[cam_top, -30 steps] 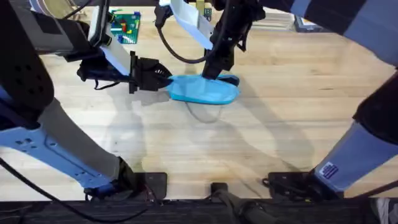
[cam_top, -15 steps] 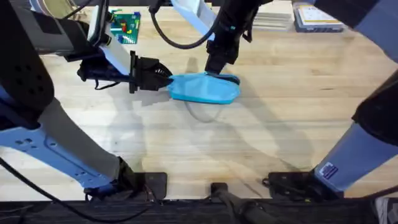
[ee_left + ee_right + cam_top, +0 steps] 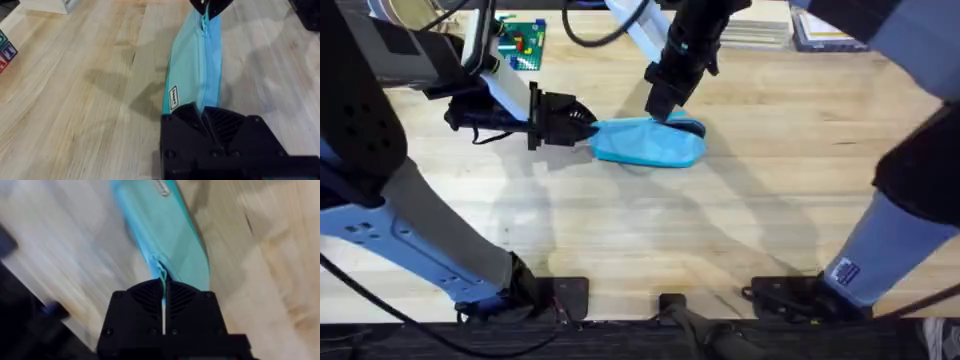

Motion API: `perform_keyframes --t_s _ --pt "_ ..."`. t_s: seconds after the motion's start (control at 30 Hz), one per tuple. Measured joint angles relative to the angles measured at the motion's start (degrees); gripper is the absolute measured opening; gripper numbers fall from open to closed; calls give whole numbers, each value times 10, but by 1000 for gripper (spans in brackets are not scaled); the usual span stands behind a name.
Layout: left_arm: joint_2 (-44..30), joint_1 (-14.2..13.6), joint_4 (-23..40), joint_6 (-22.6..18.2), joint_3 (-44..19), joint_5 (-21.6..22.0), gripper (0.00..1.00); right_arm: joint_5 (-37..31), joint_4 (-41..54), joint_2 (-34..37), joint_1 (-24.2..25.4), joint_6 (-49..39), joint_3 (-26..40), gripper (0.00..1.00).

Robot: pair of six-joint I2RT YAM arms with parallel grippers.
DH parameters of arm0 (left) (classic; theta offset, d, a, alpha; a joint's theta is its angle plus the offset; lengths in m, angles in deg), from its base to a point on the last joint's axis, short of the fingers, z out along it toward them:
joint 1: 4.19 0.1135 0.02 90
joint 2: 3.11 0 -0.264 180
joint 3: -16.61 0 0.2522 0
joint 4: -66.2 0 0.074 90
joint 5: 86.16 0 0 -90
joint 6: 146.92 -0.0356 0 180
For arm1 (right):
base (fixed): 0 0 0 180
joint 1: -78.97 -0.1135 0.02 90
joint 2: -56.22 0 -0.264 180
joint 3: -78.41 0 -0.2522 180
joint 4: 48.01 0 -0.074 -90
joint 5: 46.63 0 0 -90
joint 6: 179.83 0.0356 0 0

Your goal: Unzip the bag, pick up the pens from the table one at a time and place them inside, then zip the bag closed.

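One bag (image 3: pixel 648 143) lay on the table (image 3: pixel 740 230) in the overhead view, its long axis running from nine o'clock to three o'clock. The left gripper (image 3: pixel 588 129) was clamped on the bag's nine o'clock end, and the right gripper (image 3: pixel 661 110) came down from twelve o'clock onto the top edge nearer the three o'clock end. No pen could be made out on the boards. A set of coloured blocks (image 3: pixel 521 43) sat well apart at eleven o'clock.

In the left wrist view, one bag (image 3: pixel 192 75) stretched straight away from the left gripper (image 3: pixel 204 116), whose fingers were pinched on the near end; one zipper (image 3: pixel 203 60) ran along the whole length, closed only as far as the right gripper. At the far end the right gripper (image 3: pixel 210 7) touched the zipper line.

In the right wrist view, the right gripper (image 3: pixel 163 296) was clenched on a thin strip at the zipper, probably the pull. The bag (image 3: pixel 165 240) ran away from it. Any pull along the zipper would likely travel away from the left gripper, which anchored the opposite end.
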Motion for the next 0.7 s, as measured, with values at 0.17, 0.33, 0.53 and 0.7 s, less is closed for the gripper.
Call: perform_keyframes --t_s 0.17,0.33,0.53,0.7 --pt "0 0 0 0 0 0 42 -55 21 11 1 154 0 32" --pt "0 0 0 0 0 0 42 -100 37 11 3 298 1 32" --pt "0 0 7 0 0 0 42 -112 39 11 4 421 1 32" --pt "0 0 9 0 0 1 42 -120 58 11 7 477 1 32"
